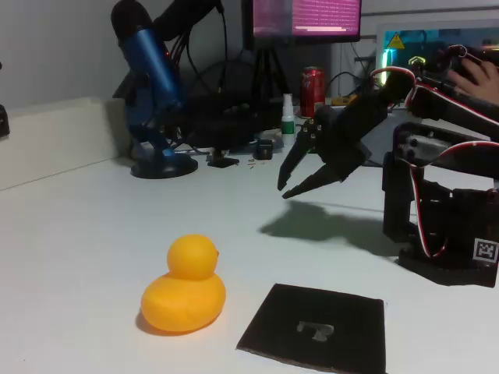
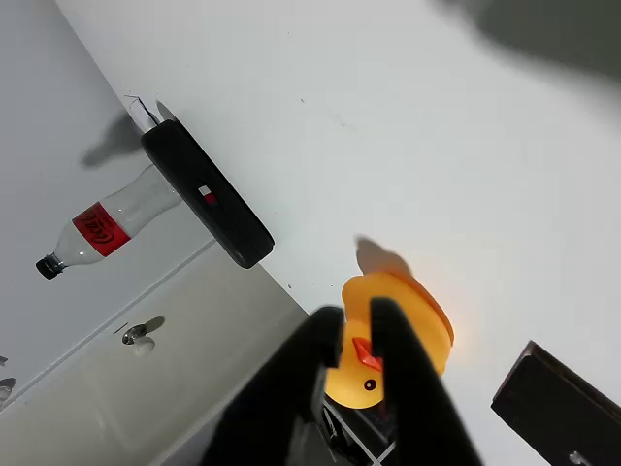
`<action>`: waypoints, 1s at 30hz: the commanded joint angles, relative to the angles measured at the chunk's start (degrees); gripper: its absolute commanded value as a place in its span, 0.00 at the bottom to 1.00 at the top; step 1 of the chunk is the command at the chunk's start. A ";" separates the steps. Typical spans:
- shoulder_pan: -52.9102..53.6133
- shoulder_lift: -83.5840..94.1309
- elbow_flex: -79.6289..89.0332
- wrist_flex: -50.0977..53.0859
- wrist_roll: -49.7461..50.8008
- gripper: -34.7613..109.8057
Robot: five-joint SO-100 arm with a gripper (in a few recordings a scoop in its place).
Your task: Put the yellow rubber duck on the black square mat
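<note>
The yellow rubber duck sits on the white table at the front left, beak pointing right. Just to its right lies the black square mat, flat, with a pale mark at its centre and nothing on it. My gripper hangs in the air behind and above both, pointing down and left, its black fingers only slightly apart and holding nothing. In the wrist view the gripper points toward the duck, which shows through the narrow gap, and a corner of the mat lies at the lower right.
The arm's base stands at the right. A blue microphone, a red can and a small bottle line the back of the table. A flat black device and a cola bottle lie beyond the duck.
</note>
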 commanded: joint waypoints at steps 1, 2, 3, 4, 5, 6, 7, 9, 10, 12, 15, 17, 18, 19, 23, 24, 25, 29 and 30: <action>-2.02 1.23 0.62 0.18 0.35 0.26; -2.02 1.23 0.62 0.18 0.35 0.26; -2.02 1.23 0.62 0.18 0.35 0.26; -2.02 1.23 0.62 0.18 0.35 0.26; -2.02 1.23 0.62 0.18 0.35 0.26; -2.02 1.23 0.62 0.18 0.35 0.26; -2.02 1.23 0.62 0.18 0.35 0.26; -2.02 1.23 0.62 0.18 0.35 0.26; -2.02 1.23 0.62 0.18 0.35 0.26; -2.02 1.23 0.62 0.18 0.35 0.26; -2.02 1.23 0.62 0.18 0.35 0.26; -2.02 1.14 0.62 0.18 0.26 0.26; -2.02 1.14 0.62 0.09 0.18 0.26; -2.02 0.97 0.62 0.09 0.09 0.26; -2.02 -2.46 -0.18 -0.35 0.00 0.26; -2.02 -4.39 -0.26 -0.44 0.00 0.26; -2.02 -6.50 -0.53 -0.53 0.00 0.26; -2.02 -14.15 -5.80 -0.53 -0.09 0.26; -2.02 -15.82 -7.56 -0.53 -0.09 0.26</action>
